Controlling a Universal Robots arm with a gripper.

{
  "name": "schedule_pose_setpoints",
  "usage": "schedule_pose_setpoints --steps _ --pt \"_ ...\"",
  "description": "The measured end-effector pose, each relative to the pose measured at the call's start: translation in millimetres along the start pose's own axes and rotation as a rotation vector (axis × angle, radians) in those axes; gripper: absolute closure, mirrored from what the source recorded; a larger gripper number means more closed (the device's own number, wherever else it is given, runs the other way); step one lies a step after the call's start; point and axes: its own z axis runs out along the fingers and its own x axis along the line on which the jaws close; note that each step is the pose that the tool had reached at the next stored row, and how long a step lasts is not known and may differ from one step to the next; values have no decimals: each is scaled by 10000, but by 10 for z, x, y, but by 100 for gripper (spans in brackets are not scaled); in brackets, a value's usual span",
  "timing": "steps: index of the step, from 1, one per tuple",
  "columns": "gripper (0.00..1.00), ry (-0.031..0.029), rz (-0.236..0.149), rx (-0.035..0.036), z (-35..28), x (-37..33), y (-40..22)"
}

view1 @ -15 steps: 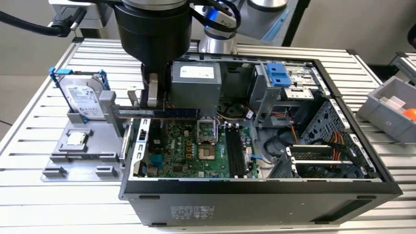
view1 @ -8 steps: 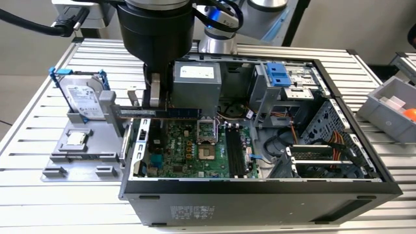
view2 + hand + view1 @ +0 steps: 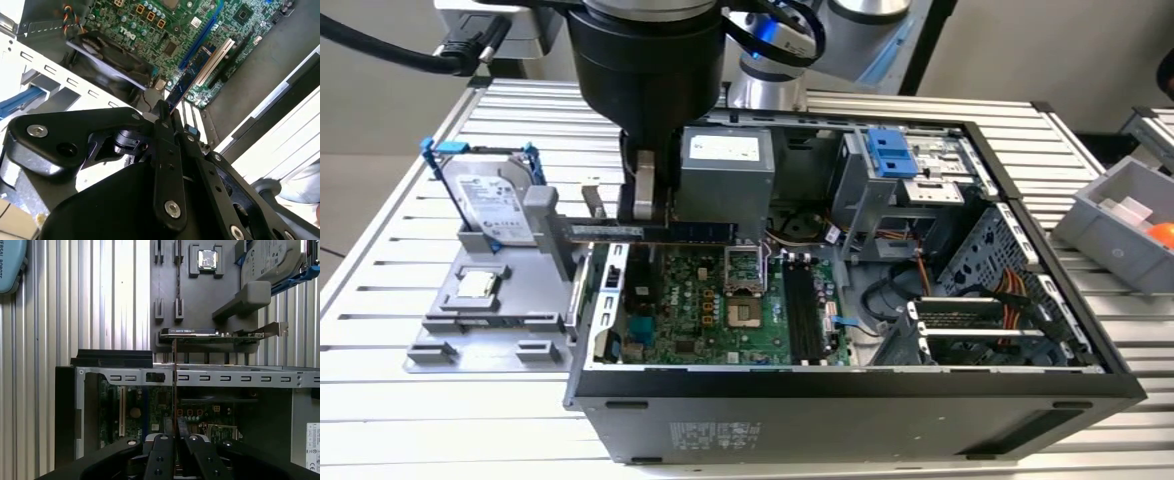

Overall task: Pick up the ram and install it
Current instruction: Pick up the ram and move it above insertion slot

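Now: one ram (image 3: pixel 700 231), level, jaws clamped tight on it near mid-length, centre-left of the exterior view, over the rim of one open computer case (image 3: pixel 854 420). Left of case: one grey fixture (image 3: pixel 487 345) carrying one hard drive (image 3: pixel 500 205) and one square chip (image 3: pixel 476 285). Right edge: one grey bin (image 3: pixel 1107 225). Slatted metal tabletop (image 3: pixel 387 250).

A big open computer box (image 3: pixel 854 410) sits in the middle of the ribbed silver tabletop (image 3: pixel 387 270). Inside it lies a green board (image 3: pixel 707 310), with a gray metal box (image 3: pixel 727 185) just above it. At the exterior view's left, a gray tray (image 3: pixel 480 345) holds a silver drive (image 3: pixel 494 205) and a small square chip (image 3: pixel 476 287). At the right edge stands a gray bin (image 3: pixel 1114 215) with something orange (image 3: pixel 1161 235) inside.
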Motion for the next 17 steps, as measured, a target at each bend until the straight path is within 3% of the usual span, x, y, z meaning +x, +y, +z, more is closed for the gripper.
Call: schedule_pose_setpoints --steps 17 --pt "100 -2 1 1 -3 -1 -85"
